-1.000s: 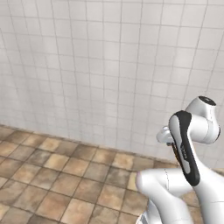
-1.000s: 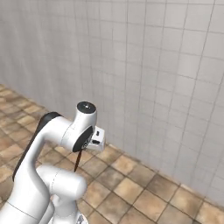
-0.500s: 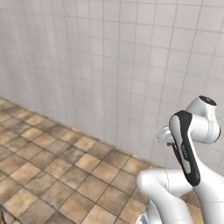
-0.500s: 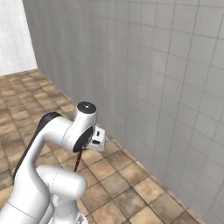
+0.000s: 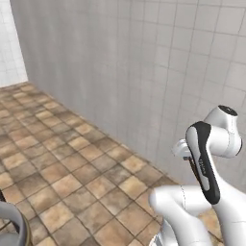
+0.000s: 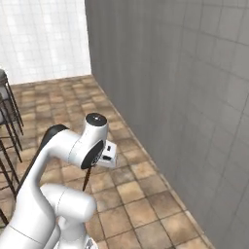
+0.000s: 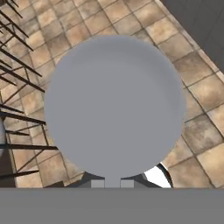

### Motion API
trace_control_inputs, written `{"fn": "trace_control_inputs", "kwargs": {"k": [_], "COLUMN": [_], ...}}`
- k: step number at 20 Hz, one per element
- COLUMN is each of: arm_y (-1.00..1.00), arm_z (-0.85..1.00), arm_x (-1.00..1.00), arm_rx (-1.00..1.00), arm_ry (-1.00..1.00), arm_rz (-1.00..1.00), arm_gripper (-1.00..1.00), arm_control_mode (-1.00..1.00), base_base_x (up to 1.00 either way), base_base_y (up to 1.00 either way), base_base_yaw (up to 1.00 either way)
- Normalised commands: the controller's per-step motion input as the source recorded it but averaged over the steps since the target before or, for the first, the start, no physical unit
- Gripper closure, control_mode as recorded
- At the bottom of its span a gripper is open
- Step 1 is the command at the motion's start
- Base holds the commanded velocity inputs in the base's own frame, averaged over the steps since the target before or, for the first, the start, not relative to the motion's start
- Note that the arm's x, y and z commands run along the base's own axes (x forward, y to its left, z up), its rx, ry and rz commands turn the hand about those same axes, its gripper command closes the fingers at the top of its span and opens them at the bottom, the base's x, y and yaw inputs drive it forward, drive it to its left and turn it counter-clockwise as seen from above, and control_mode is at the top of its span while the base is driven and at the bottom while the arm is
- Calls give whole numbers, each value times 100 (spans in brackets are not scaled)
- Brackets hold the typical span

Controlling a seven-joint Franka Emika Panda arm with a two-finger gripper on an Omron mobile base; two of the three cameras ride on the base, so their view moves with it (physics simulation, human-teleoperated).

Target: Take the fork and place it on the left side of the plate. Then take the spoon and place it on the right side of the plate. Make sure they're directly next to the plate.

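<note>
Hand view: spoon (image 7: 113, 107) bowl sits right before the lens, jaws clenched on its dark handle (image 6: 86, 179). Base views have swung since a sec ago: wall corner + stool (image 6: 6, 104) now in sight. Base is turning, prob. carrying spoon toward plate.

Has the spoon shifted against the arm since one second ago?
No. The spoon hangs at the same place below the arm; only the wall and floor slid across, so the base turned.

Brown tiled floor (image 5: 72, 178), stool legs (image 6: 12, 121)
</note>
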Motion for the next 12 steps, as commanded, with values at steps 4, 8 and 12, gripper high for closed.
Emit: {"fn": "trace_control_inputs", "kwargs": {"k": [4,8,12], "arm_y": [0,0,0], "arm_z": [0,0,0], "arm_x": [0,0,0], "arm_rx": [0,0,0], "arm_ry": [0,0,0], "arm_rz": [0,0,0], "arm_gripper": [100,100,100], "arm_control_mode": [100,100,100], "base_base_x": [82,86,85], "base_base_y": [10,11,11], "base_base_yaw": [41,37,38]}}
